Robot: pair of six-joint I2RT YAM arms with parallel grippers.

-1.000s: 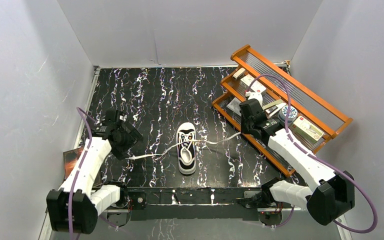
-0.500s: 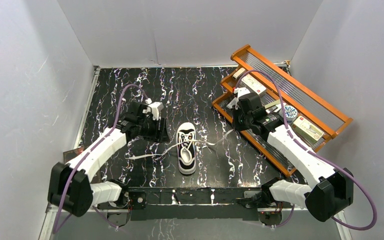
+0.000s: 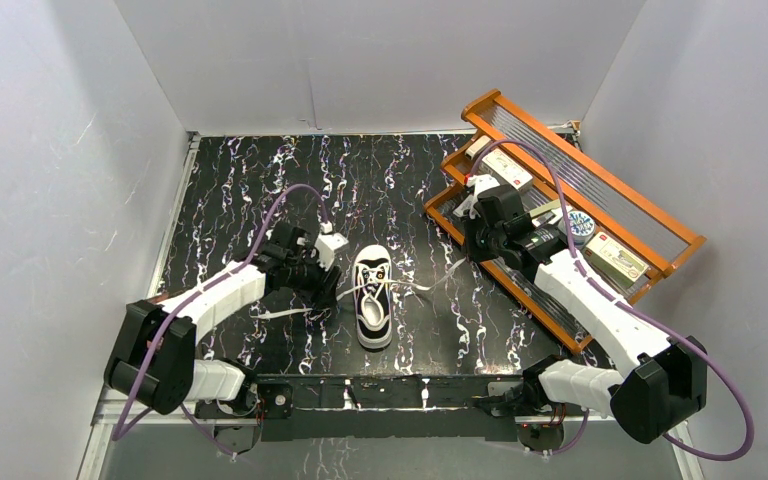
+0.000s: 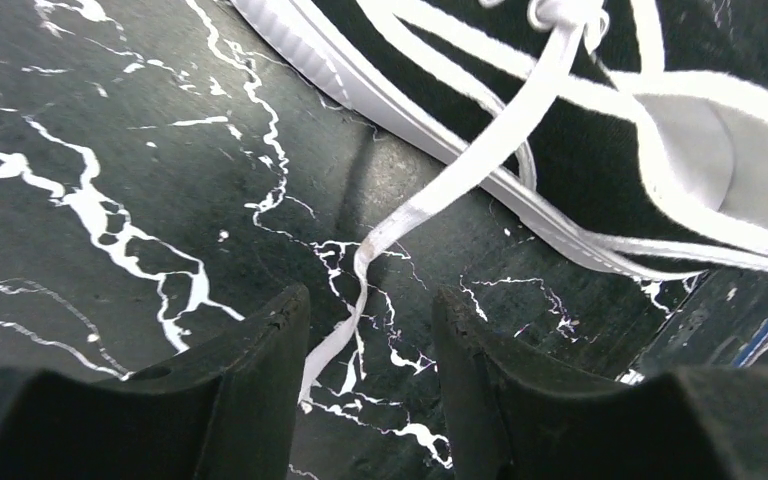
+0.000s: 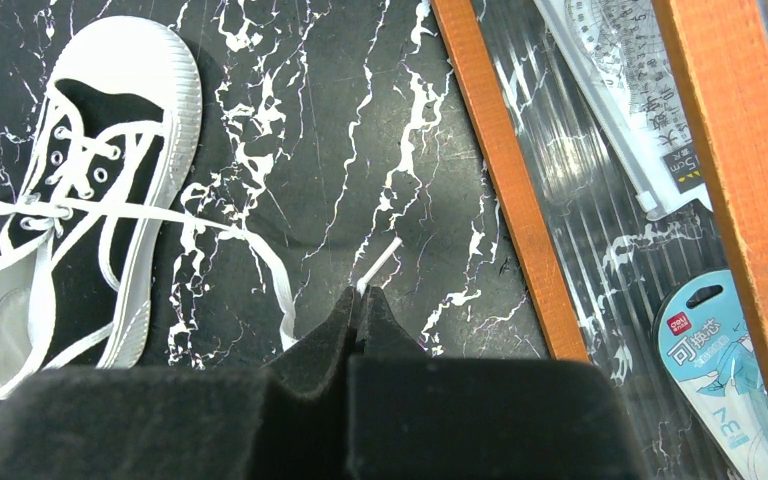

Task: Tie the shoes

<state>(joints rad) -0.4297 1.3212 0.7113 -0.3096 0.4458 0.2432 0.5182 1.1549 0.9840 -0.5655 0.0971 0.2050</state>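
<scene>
The black sneaker (image 3: 373, 296) with white sole and toe cap lies mid-table, toe away from the arms. It also shows in the right wrist view (image 5: 80, 190) and the left wrist view (image 4: 600, 130). My left gripper (image 3: 327, 293) is low beside the shoe's left side. In its wrist view the left gripper (image 4: 368, 325) is open, and the left lace (image 4: 430, 195) runs loosely between the fingers (image 4: 250, 385) without being pinched. My right gripper (image 3: 469, 243) is shut on the right lace's end (image 5: 384, 259), whose tip sticks out past the closed tips of the right gripper (image 5: 361, 296).
An orange wooden rack (image 3: 600, 185) with boxes and packets stands at the right, its rail (image 5: 495, 170) close to my right gripper. A blue packet (image 5: 715, 370) lies in it. The left lace (image 3: 290, 313) trails left across the marbled table.
My left arm has swung from the far left in toward the shoe and lowered beside it, open over the left lace. My right gripper shifted slightly left, and its lace hangs slacker.
</scene>
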